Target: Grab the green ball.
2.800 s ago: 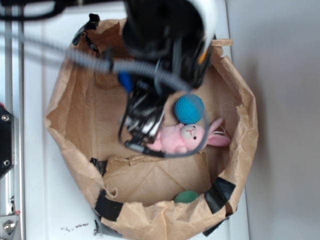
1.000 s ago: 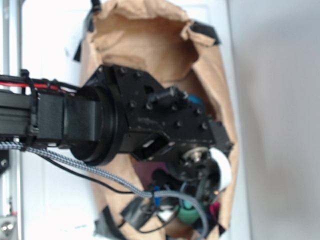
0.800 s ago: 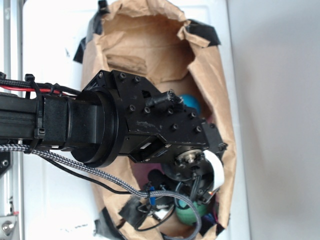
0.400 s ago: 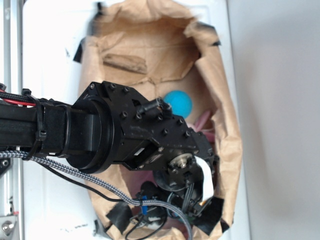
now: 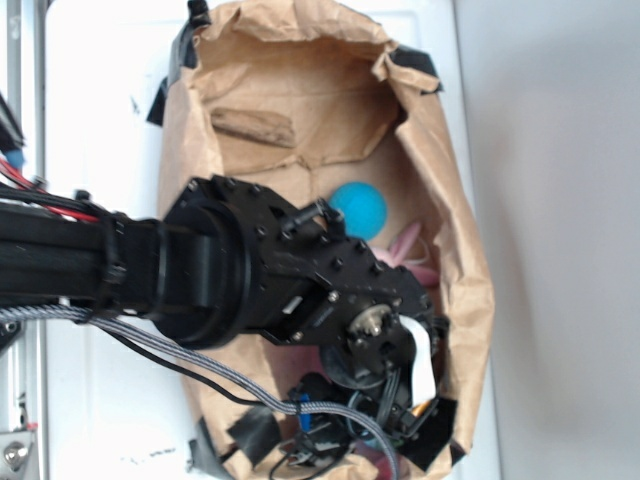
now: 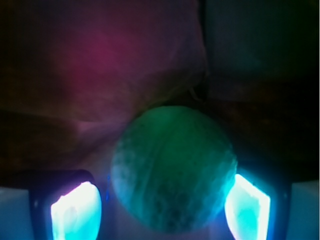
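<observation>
In the wrist view the small round dark green ball [image 6: 173, 167] with its matte surface sat between the two glowing fingertips [image 6: 76, 211] of the tool [image 6: 160, 212], at the near end of the crumpled brown paper bag [image 5: 455, 250]. The tool was spread, with a fingertip close on each side of it, not pinching. The soft ball could roll or squeeze out if the tool closed off-centre, and the pink plush toy [image 5: 410, 245] nearby could be caught too
</observation>
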You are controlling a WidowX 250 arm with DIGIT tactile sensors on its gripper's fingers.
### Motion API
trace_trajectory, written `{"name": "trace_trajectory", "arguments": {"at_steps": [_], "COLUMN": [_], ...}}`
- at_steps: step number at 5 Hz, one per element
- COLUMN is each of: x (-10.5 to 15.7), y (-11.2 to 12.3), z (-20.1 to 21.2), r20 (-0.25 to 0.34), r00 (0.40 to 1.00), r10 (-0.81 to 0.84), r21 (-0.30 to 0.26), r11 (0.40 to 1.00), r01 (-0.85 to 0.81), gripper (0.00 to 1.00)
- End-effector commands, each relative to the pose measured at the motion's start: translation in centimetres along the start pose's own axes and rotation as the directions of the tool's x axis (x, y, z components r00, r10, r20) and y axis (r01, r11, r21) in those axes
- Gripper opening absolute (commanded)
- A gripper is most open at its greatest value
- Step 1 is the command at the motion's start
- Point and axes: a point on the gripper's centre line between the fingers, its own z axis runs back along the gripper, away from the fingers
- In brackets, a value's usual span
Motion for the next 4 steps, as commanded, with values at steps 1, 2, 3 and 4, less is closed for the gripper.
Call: {"name": "trace_trajectory", "arguments": {"at_steps": [1, 2, 3, 4], "x": [2.9, 2.2, 0.7, -1.7], "y": [-0.2, 0.2, 1.2, 2.2], "z": [0.2, 2.8, 6.8, 9.6], "r20": [0.026, 0.018, 0.019, 0.031], "r00": [0.997, 0.998, 1.000, 0.999], "r10": [-0.074, -0.052, -0.017, -0.013], "r21": [0.038, 0.032, 0.041, 0.147], "r11": [0.997, 0.998, 0.999, 0.989], "r01": [0.073, 0.052, 0.016, 0.009], "gripper": [0.00, 0.00, 0.00, 0.00]}}
